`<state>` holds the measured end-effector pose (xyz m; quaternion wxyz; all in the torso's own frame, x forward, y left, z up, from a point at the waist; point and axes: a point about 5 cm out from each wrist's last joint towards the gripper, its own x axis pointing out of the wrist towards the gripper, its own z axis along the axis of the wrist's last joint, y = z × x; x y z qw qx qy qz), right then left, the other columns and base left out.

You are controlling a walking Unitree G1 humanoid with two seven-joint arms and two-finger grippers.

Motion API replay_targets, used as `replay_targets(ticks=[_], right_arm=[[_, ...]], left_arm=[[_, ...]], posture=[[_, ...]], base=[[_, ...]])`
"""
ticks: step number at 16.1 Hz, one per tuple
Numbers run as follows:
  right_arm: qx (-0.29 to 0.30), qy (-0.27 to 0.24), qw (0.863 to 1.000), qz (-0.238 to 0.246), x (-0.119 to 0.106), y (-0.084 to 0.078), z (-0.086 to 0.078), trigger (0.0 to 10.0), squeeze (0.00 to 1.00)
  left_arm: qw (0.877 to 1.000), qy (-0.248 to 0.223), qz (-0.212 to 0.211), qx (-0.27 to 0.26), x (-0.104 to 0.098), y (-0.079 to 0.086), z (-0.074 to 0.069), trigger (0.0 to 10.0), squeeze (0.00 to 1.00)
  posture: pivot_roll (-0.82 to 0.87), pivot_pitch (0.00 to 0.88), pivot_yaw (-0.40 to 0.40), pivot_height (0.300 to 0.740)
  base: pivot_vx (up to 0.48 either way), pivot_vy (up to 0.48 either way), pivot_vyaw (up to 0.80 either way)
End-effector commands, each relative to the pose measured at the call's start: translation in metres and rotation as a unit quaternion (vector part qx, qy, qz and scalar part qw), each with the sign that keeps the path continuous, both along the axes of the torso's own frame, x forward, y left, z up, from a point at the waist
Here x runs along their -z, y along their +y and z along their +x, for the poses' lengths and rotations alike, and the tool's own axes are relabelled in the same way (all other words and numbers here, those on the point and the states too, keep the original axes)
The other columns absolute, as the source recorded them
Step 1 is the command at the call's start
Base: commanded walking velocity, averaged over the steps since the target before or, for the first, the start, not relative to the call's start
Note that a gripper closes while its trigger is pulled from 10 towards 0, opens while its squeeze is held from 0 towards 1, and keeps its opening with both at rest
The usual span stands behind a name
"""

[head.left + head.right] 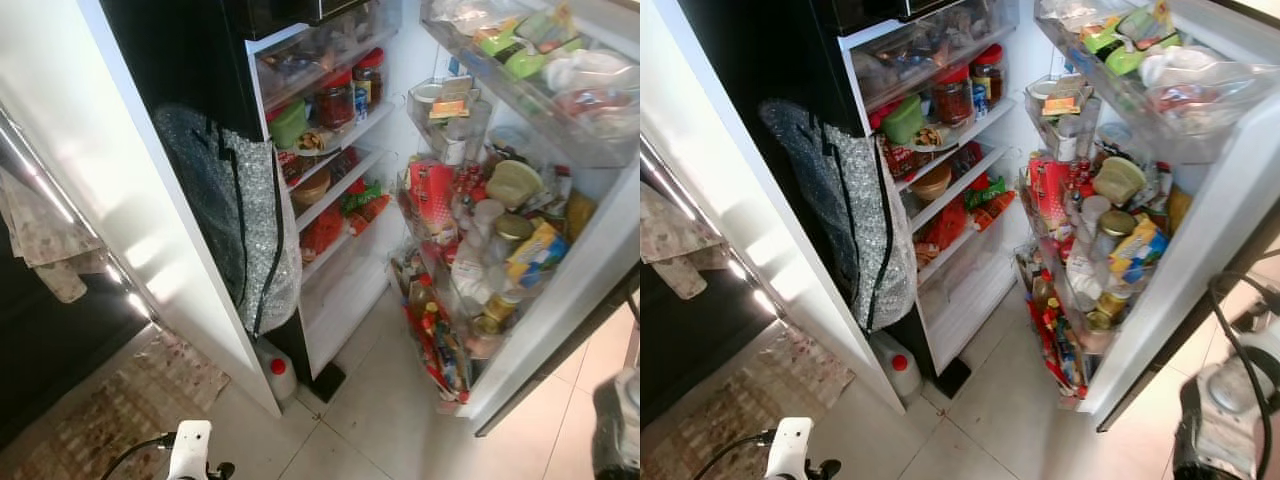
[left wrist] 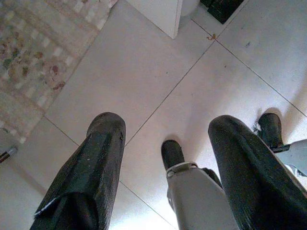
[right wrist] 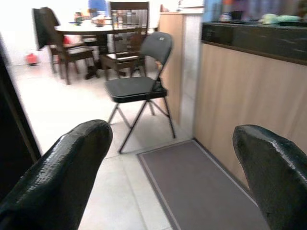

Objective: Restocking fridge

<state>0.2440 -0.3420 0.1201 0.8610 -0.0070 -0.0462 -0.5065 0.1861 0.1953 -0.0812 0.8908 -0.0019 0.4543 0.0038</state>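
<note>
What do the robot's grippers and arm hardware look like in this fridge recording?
The left gripper has two long, rounded black fingers with a textured surface; the right gripper matches. A white, black-cabled part marks the left arm, and a silver-grey housing with looping black cable marks the right.

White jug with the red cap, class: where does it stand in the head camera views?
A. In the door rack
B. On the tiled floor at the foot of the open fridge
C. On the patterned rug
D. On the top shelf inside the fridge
B: the white jug with the red cap stands on the tiled floor at the base of the open fridge, below the silver bag.
</note>
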Motion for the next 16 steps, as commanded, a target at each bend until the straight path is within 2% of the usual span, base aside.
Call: replay_targets(ticks=[1, 8, 10, 13, 16], right_arm=[[-0.019, 0.012, 1.000, 0.015, 0.006, 0.007, 0.005, 10.0, 0.00], [-0.070, 0.023, 0.997, 0.008, 0.009, 0.018, 0.013, 10.0, 0.00], [-0.101, 0.028, 0.994, 0.009, 0.010, 0.024, 0.019, 10.0, 0.00], [-0.174, 0.036, 0.984, 0.009, 0.013, 0.043, 0.027, 10.0, 0.00], [-0.202, 0.048, 0.978, 0.019, 0.022, 0.059, 0.026, 10.0, 0.00]], left_arm=[[1.000, 0.006, 0.010, 0.004, 0.001, 0.007, -0.004, 10.0, 0.00], [1.000, 0.005, 0.009, 0.000, 0.001, 0.007, -0.003, 10.0, 0.00], [1.000, 0.005, 0.009, 0.000, 0.001, 0.007, -0.003, 10.0, 0.00], [1.000, 0.004, 0.010, 0.000, 0.000, 0.007, -0.003, 10.0, 0.00], [1.000, 0.006, 0.010, 0.001, 0.001, 0.007, -0.003, 10.0, 0.00]], posture=[[-0.22, 0.000, 0.100, 0.740], [-0.21, 0.000, 0.095, 0.740], [-0.21, 0.000, 0.096, 0.740], [-0.21, 0.000, 0.094, 0.740], [-0.21, 0.000, 0.093, 0.740]], base=[[0.000, 0.000, 0.00], [0.000, 0.000, 0.00], [0.000, 0.000, 0.00], [0.000, 0.000, 0.00], [0.000, 0.000, 0.00]])
